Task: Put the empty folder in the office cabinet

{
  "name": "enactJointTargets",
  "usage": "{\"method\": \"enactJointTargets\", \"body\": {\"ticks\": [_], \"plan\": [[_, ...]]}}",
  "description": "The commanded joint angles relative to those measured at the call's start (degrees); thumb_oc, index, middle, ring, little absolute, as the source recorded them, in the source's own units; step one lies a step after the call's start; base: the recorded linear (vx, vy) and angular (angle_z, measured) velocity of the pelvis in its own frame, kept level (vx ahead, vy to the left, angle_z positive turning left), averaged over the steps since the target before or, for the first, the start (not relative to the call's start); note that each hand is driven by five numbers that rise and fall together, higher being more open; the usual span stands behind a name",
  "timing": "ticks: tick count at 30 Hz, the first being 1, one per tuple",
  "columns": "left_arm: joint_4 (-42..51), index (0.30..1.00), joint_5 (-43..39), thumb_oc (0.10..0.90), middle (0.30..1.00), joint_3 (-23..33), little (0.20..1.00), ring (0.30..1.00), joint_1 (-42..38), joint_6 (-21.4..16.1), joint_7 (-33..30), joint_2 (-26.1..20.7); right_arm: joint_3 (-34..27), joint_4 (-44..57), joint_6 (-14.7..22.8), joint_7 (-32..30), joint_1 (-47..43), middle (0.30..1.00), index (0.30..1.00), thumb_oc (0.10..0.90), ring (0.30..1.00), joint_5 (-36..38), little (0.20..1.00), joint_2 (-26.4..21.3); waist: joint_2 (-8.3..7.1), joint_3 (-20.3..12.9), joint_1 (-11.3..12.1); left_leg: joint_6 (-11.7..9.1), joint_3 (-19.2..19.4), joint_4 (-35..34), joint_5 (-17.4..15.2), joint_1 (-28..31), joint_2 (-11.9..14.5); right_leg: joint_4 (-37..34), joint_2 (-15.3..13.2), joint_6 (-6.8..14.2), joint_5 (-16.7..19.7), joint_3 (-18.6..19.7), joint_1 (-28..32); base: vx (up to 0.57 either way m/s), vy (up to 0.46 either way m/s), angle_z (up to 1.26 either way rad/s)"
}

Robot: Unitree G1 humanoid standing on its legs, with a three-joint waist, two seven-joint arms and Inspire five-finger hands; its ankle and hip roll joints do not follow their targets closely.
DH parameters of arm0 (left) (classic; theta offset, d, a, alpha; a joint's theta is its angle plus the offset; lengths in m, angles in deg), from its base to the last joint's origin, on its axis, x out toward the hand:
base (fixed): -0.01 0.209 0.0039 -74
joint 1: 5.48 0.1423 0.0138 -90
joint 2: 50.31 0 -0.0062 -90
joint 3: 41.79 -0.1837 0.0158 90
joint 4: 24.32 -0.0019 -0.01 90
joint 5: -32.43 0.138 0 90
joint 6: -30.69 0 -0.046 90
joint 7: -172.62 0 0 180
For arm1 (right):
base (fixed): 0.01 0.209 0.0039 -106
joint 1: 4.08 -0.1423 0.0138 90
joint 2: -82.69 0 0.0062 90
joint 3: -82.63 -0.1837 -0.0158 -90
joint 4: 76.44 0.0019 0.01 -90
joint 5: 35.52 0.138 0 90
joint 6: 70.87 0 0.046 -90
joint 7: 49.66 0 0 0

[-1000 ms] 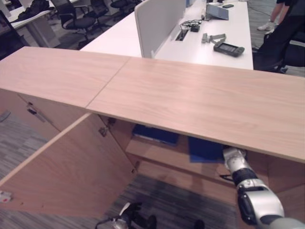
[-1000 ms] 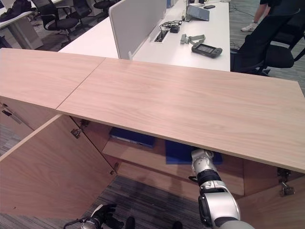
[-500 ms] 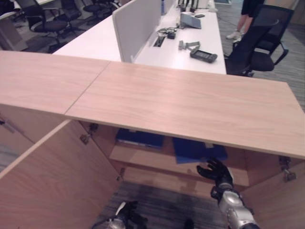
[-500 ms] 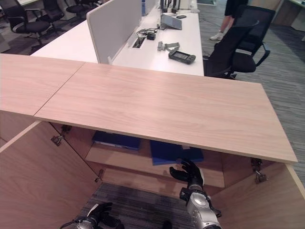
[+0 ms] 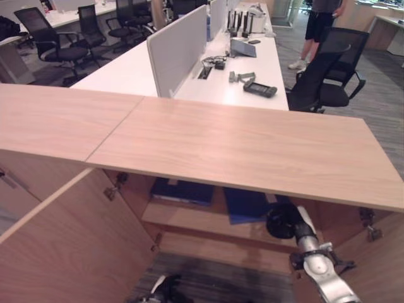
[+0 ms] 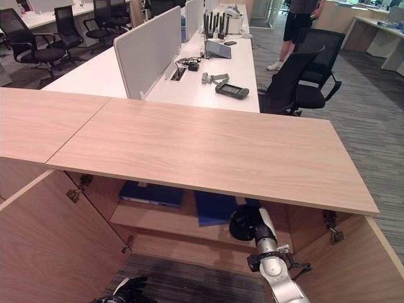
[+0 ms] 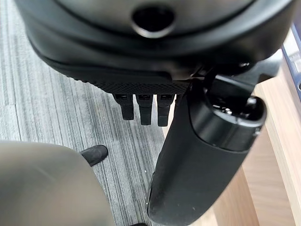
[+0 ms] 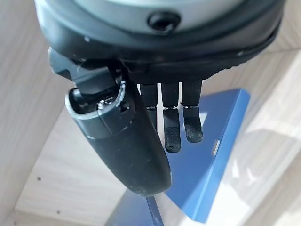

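Observation:
A bright blue folder (image 5: 245,205) lies flat on the shelf (image 5: 189,218) inside the open wooden cabinet, under its top (image 6: 202,148). My right hand (image 6: 245,223) is at the shelf's front edge, just right of the folder's near corner. In the right wrist view its fingers (image 8: 173,127) are curled closed over the blue folder (image 8: 216,146) and hold nothing; whether they touch it I cannot tell. My left hand (image 6: 129,291) hangs low by the carpet, fingers (image 7: 141,110) relaxed and empty.
A darker blue folder (image 5: 183,190) lies on the same shelf further left. The cabinet doors stand open at left (image 5: 69,240) and right (image 6: 353,265). Behind are a white desk (image 6: 208,76) with a divider, black office chairs (image 6: 303,79), and a person (image 6: 297,25) standing.
The camera has shifted. The right hand, hidden under the cabinet top one second ago, came out in front of the shelf and is now beside the bright blue folder.

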Motion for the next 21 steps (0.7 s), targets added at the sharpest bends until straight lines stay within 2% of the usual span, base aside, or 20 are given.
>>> {"method": "enactJointTargets", "body": {"ticks": [1,11,21], "plan": [[-3.3,0.900,1.4,0.800,0.900,-1.0,0.900,0.900,-2.4,-2.6,0.6,-0.1,-0.4,3.1,5.0,-1.0,-5.7,0.300,0.300,0.400,0.300,-3.5,0.300,-4.0,0.06,-1.5,1.9,-2.2,0.9,-0.1,-6.0,1.8,2.7,7.2,-4.5,6.3,-6.0,3.4,-2.1,0.00,0.000,0.00],[-1.4,0.900,1.2,0.800,0.900,-2.7,0.900,0.900,-2.7,-2.9,1.7,-1.8,3.4,-3.5,3.3,-0.5,-11.5,0.300,0.300,0.400,0.300,-7.0,0.300,-5.2,-0.32,0.2,3.7,-2.2,-0.9,0.0,-5.7,1.4,3.1,9.5,-4.4,5.9,-7.6,1.9,-2.3,0.01,-0.007,0.03],[0.4,0.900,0.4,0.800,0.900,-5.2,0.900,0.900,-3.5,-2.8,1.1,-2.9,2.4,-8.3,2.2,-3.4,-15.8,0.300,0.300,0.400,0.300,-4.3,0.300,-4.3,0.05,4.5,5.7,-2.1,-3.8,0.3,-4.7,-0.6,3.1,13.1,-5.0,5.4,-9.0,-0.3,-4.2,-0.02,-0.016,0.16]]}}
